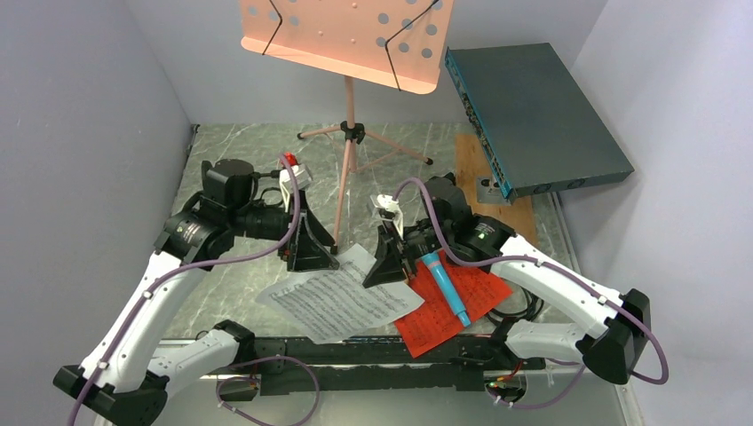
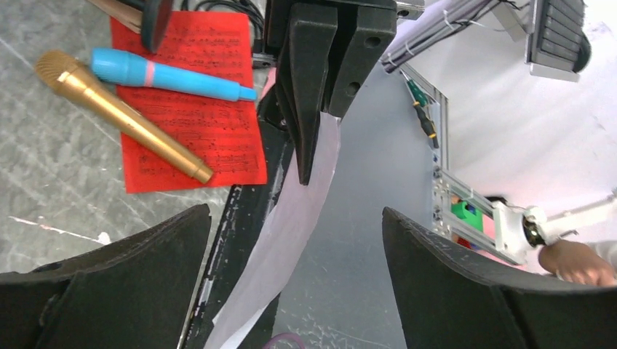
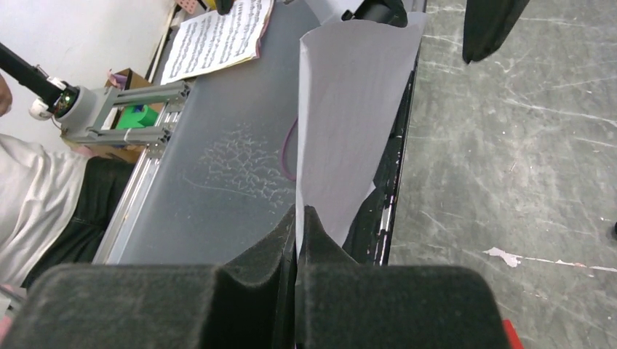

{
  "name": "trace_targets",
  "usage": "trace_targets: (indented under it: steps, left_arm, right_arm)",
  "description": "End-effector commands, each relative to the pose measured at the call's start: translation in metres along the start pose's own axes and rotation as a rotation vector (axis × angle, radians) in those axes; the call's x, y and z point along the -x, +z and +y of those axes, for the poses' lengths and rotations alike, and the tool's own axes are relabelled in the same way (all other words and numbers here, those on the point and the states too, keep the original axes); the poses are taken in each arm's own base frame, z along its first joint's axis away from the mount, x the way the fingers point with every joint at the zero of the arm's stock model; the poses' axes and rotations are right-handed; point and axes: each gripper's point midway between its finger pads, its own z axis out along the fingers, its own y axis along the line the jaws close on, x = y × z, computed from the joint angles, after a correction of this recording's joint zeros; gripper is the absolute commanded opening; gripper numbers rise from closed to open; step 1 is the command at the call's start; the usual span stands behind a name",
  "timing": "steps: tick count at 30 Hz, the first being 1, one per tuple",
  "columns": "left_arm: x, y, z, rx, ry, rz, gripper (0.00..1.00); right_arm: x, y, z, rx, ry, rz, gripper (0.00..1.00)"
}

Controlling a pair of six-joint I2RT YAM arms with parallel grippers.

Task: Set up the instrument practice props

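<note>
The white sheet-music page (image 1: 342, 302) is held up between the two arms above the near edge of the desk (image 1: 249, 146). Its far corner is pinched in the right tool (image 3: 297, 218), whose jaws are pressed flat together on the paper. The left tool (image 2: 295, 218) stands wide, one finger on each side of the page's free edge. As far as its wrist view shows, it touches neither face. Only the right arm has hold of the page.

The pink music stand (image 1: 346, 35) is upright on its tripod at the back of the desk, and its ledge is bare. The red page (image 1: 426, 324) lies flat by the right arm with the blue microphone (image 1: 447, 288) across it and the gold microphone (image 2: 124, 116) beside that.

The step in hand looks like getting the white page up onto the stand, and the task seems early. What to take care over:

- The sheet is limp and curls between the tools, so it needs a second grip before placing. The left jaws should shut squarely on the margin, not on a fold
- With both tools holding, keep a light tension – enough to flatten the sheet, not tear it
- Raise the page clear of the stand's pole and of the microphones, which would roll if brushed
- Set the bottom edge into the ledge first, then lean the sheet back – the stand is light and top-heavy, so a push could tip it
</note>
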Motion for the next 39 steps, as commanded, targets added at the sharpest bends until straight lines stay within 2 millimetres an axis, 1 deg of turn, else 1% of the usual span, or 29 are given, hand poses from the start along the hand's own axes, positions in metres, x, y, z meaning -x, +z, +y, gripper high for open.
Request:
trace_targets:
  steps: [1, 2, 5, 8, 12, 14, 16, 20, 22, 23, 24, 27, 28, 30, 32, 34, 35, 39]
  left_arm:
    - [-0.004, 0.006, -0.009, -0.120, 0.001, 0.040, 0.89]
    - [-0.006, 0.007, -0.008, -0.140, -0.015, 0.052, 0.86]
    - [-0.010, 0.013, -0.004, -0.171, -0.067, 0.076, 0.74]
    - [-0.012, 0.016, -0.001, -0.185, -0.090, 0.097, 0.65]
    - [-0.018, 0.016, 0.009, -0.112, -0.103, 0.120, 0.57]
    - [-0.022, 0.015, 0.014, -0.073, -0.108, 0.135, 0.48]
    - [-0.026, 0.013, 0.020, -0.027, -0.113, 0.151, 0.37]
    - [-0.029, 0.008, 0.023, 0.027, -0.109, 0.173, 0.14]
    - [-0.028, 0.006, 0.024, 0.053, -0.098, 0.164, 0.09]
    - [-0.026, 0.004, 0.024, 0.069, -0.083, 0.153, 0.02]
    - [-0.023, 0.002, 0.023, 0.084, -0.068, 0.139, 0.00]
    - [-0.010, -0.004, 0.017, 0.111, -0.016, 0.090, 0.00]
    - [-0.004, -0.007, 0.014, 0.123, 0.008, 0.071, 0.00]
    - [0.009, -0.013, 0.008, 0.155, 0.054, 0.029, 0.00]
    - [0.027, -0.022, 0.003, 0.206, 0.105, -0.032, 0.00]
    - [0.042, -0.031, -0.002, 0.252, 0.143, -0.092, 0.00]
    - [0.050, -0.036, -0.006, 0.269, 0.165, -0.125, 0.00]
    - [0.079, -0.057, -0.025, 0.329, 0.236, -0.275, 0.00]
  right_arm:
    - [0.021, -0.002, 0.012, 0.031, -0.105, -0.031, 0.00]
    - [0.023, -0.002, 0.011, 0.029, -0.107, -0.035, 0.00]
    - [0.027, 0.000, 0.011, 0.033, -0.104, -0.054, 0.00]
    - [0.031, 0.002, 0.006, 0.017, -0.093, -0.070, 0.00]
    - [0.030, 0.007, -0.007, -0.011, -0.053, -0.059, 0.00]
    - [0.029, 0.010, -0.011, -0.011, -0.035, -0.048, 0.00]
    - [0.028, 0.012, -0.014, -0.004, -0.023, -0.040, 0.00]
    - [0.031, 0.015, -0.018, 0.008, -0.013, -0.036, 0.00]
    - [0.031, 0.016, -0.020, 0.006, -0.002, -0.028, 0.00]
    - [0.032, 0.016, -0.022, -0.003, -0.001, -0.028, 0.03]
    - [0.032, 0.016, -0.024, -0.016, 0.001, -0.027, 0.09]
    - [0.035, 0.012, -0.030, -0.073, 0.008, -0.049, 0.34]
    - [0.037, 0.009, -0.031, -0.092, 0.013, -0.061, 0.41]
    - [0.045, 0.004, -0.033, -0.128, 0.014, -0.098, 0.57]
    - [0.054, -0.003, -0.033, -0.158, 0.020, -0.135, 0.70]
    - [0.063, -0.009, -0.035, -0.192, 0.020, -0.172, 0.80]
    - [0.067, -0.013, -0.035, -0.208, 0.019, -0.193, 0.84]
    - [0.087, -0.032, -0.040, -0.271, 0.035, -0.293, 0.92]
